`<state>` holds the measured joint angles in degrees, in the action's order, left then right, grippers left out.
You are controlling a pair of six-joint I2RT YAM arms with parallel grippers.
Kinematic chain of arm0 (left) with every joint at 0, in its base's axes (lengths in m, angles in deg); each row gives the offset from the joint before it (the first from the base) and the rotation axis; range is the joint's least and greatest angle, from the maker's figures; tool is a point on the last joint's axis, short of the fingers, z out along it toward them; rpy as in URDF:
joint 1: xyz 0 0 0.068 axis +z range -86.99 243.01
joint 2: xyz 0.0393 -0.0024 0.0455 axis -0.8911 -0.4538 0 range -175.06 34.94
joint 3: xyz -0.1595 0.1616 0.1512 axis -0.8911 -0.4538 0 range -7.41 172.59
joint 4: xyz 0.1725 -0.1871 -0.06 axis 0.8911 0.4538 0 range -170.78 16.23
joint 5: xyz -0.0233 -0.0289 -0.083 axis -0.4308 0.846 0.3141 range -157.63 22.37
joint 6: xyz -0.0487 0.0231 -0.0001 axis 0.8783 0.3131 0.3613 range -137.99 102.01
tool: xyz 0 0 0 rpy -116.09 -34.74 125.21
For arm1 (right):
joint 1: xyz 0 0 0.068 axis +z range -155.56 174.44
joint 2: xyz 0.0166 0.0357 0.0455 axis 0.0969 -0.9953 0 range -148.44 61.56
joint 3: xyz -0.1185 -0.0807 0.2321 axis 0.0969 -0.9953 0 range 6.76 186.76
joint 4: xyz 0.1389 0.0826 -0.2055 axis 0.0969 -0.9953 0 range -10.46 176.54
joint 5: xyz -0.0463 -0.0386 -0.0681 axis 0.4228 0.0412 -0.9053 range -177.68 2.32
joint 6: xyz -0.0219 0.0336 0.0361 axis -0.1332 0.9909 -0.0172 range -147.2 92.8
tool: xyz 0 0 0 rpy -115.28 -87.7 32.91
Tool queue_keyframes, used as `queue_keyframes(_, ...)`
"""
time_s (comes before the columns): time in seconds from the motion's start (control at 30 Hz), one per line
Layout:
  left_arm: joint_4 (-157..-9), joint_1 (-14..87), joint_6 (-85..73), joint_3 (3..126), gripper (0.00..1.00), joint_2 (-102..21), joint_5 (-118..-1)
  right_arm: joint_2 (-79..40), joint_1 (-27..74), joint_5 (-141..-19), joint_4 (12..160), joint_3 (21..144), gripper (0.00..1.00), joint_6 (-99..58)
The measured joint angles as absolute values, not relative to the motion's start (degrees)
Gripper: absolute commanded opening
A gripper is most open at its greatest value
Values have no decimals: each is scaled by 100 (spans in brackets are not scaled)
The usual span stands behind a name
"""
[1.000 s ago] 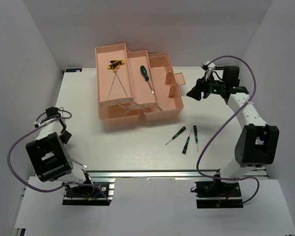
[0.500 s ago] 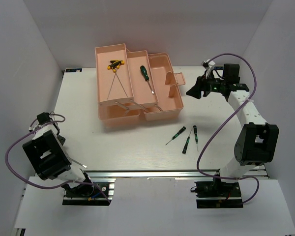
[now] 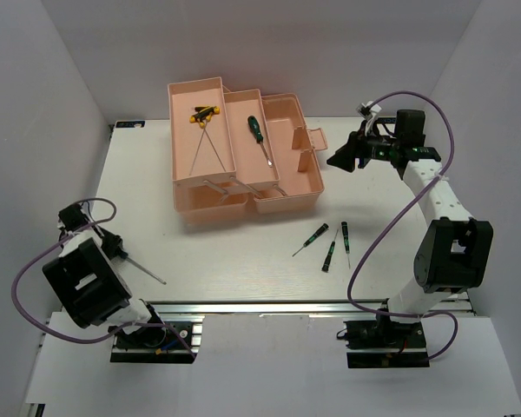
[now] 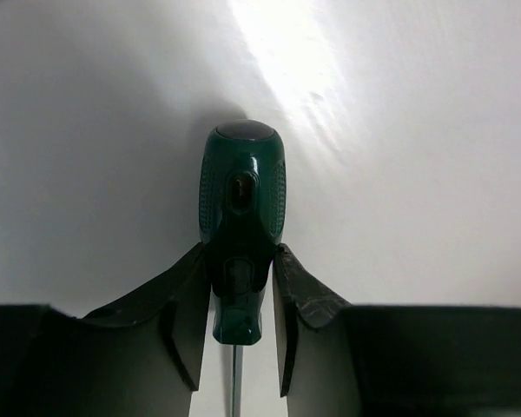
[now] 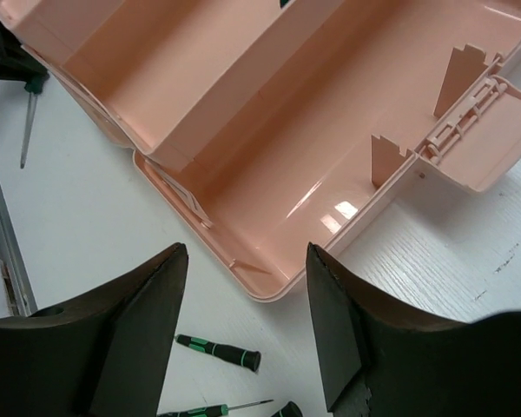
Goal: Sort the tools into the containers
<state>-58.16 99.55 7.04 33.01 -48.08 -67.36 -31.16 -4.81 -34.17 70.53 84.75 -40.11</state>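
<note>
My left gripper [image 3: 113,246] [image 4: 239,252] is at the table's near-left and shut on a large green-handled screwdriver [image 4: 241,187], both fingers against its handle. The screwdriver's shaft [image 3: 148,274] points to the right. The pink toolbox [image 3: 282,187] [image 5: 278,113] stands open at the back. One of its trays holds yellow-and-black-handled rods [image 3: 205,113], and the tray beside it holds a green screwdriver [image 3: 256,130]. Three small green-and-black screwdrivers [image 3: 330,243] lie on the table in front of the box, and all three of them show in the right wrist view [image 5: 219,350]. My right gripper [image 3: 346,161] [image 5: 245,252] hangs open and empty by the toolbox's right end.
White walls close in the table on the left, back and right. The aluminium rail [image 3: 269,306] runs along the near edge. The toolbox's latch tab [image 3: 309,139] sticks out on its right side, close to my right gripper.
My left gripper has closed on the large screwdriver and swung it round; its shaft now lies higher and further right. My right gripper has shifted slightly.
</note>
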Motion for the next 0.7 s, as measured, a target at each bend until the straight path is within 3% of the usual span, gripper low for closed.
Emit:
queue_keyframes(0.2,-6138,9865,707,3151,0,-4802,-5573,-2990,-481,-3196,7355,8425,63,-3797)
queue_keyframes(0.7,-5954,9091,1030,2976,0,-3770,-4128,-2712,-481,-3052,7658,7966,63,-3574)
